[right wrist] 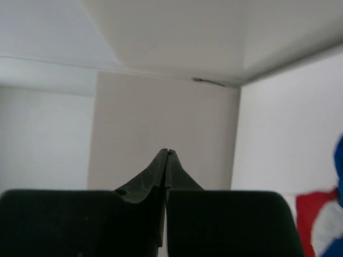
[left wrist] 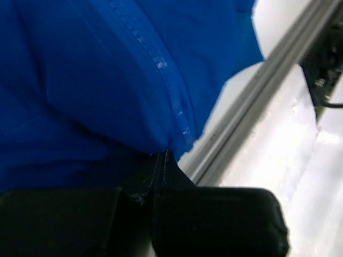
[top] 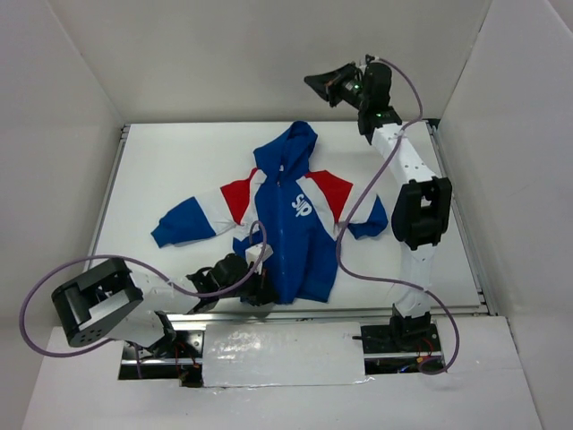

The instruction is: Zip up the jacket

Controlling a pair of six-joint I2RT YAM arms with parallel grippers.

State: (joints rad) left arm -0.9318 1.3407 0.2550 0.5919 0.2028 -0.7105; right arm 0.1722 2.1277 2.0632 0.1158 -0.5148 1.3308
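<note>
The jacket (top: 295, 224) lies flat on the white table (top: 170, 170), hood toward the back, blue body, red shoulders, white lettering on the chest. My left gripper (top: 260, 287) sits at its bottom hem, left of the front zipper. In the left wrist view the fingers (left wrist: 165, 153) are shut, their tips pinching the blue hem (left wrist: 177, 142) beside the zipper track (left wrist: 161, 64). My right gripper (top: 315, 81) is raised high above the table's back edge, shut and empty (right wrist: 168, 151). A red and blue corner of the jacket (right wrist: 321, 219) shows at the lower right of its view.
A metal rail (left wrist: 252, 101) runs along the table's near edge just past the hem. A shiny white plate (top: 282, 354) lies between the arm bases. White walls enclose the table on three sides. A purple cable (top: 354, 224) hangs over the jacket's right sleeve.
</note>
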